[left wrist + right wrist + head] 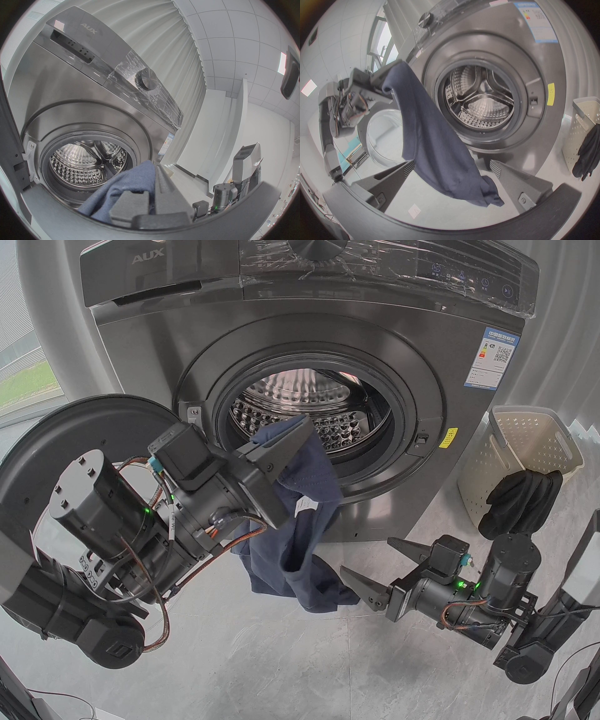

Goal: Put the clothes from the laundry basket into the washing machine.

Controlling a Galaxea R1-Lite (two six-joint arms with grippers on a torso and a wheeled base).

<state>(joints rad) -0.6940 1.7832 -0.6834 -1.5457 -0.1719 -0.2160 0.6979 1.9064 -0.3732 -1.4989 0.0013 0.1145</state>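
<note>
The left gripper [295, 435] is clamped narrowly on one end of a dark navy shirt [306, 490], holding it in front of the washing machine [375, 334] at about 7 o'clock on the rim of the round opening [294, 402]. The shirt is soft and matte. It drapes in long folds straight down from the fingers, with a small white tag [304, 505] showing partway down, and its lower end is bunched near the floor; I cannot tell whether it touches. The steel drum behind it holds no clothes that can be seen. The door [94, 421] stands swung open at 9 o'clock. The right gripper [369, 557] is spread wide and holds nothing, low at 5 o'clock from the opening, with its tips just beside the shirt's hem. At 3 o'clock stands the cream laundry basket [531, 415], with a black garment [522, 502] slung over its near rim.
</note>
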